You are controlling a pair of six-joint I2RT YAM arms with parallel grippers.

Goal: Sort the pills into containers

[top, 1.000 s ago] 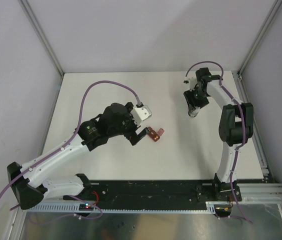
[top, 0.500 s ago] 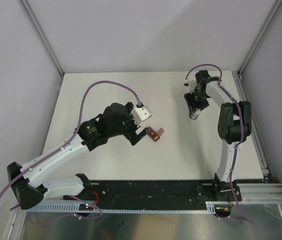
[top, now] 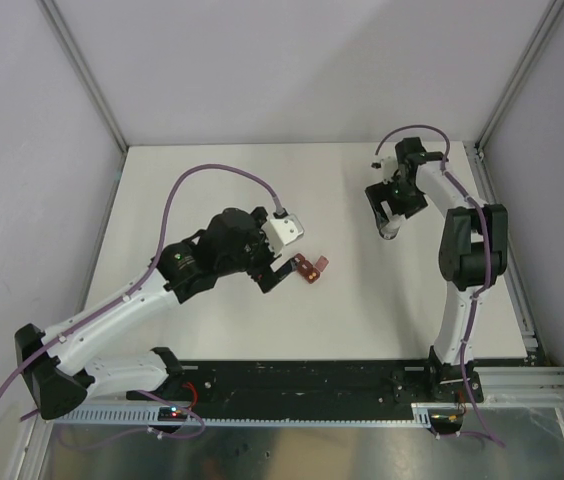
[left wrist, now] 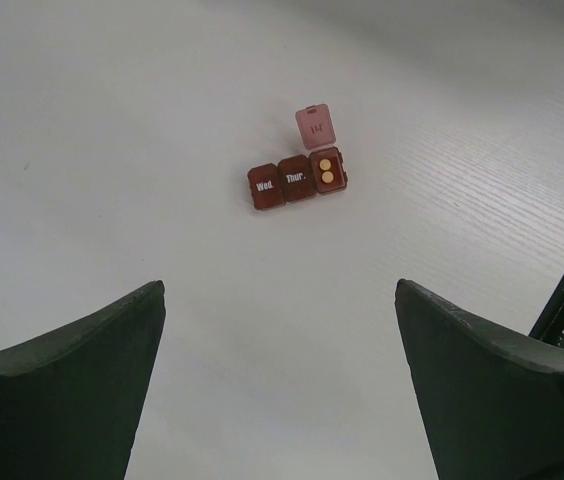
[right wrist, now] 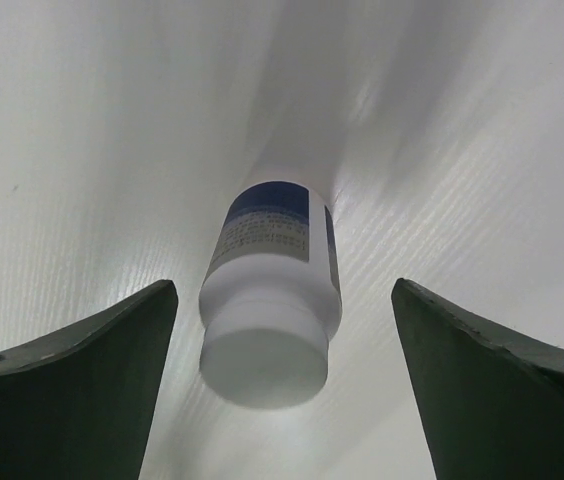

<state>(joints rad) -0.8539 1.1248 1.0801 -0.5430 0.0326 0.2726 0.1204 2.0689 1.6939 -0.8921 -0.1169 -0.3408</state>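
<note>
The pill box [left wrist: 297,180] is showing white lettering on two shut lids, "Wed." and "Thur."; the third compartment, at the end beside "Thur.", is standing open with its lid [left wrist: 314,126] tipped back, and the faint marking on that lid is too dim to read. Two round yellow pills [left wrist: 326,170] are lying in the open compartment, which the left wrist view is showing; from above the box is appearing as a small red strip. The left gripper [left wrist: 277,300] is hanging over bare table [left wrist: 112,150] just beside the box, fingers spread wide and gripping nothing. White surface is surrounding the box on every side, with no table edge near it. Well apart from the box, toward the far right edge, the right gripper [right wrist: 282,300] is straddling a white-capped bottle [right wrist: 272,290], its fingers [right wrist: 82,390] parted with a gap on each side. The bottle's label is carrying a dark blue band and print too small to read.
</note>
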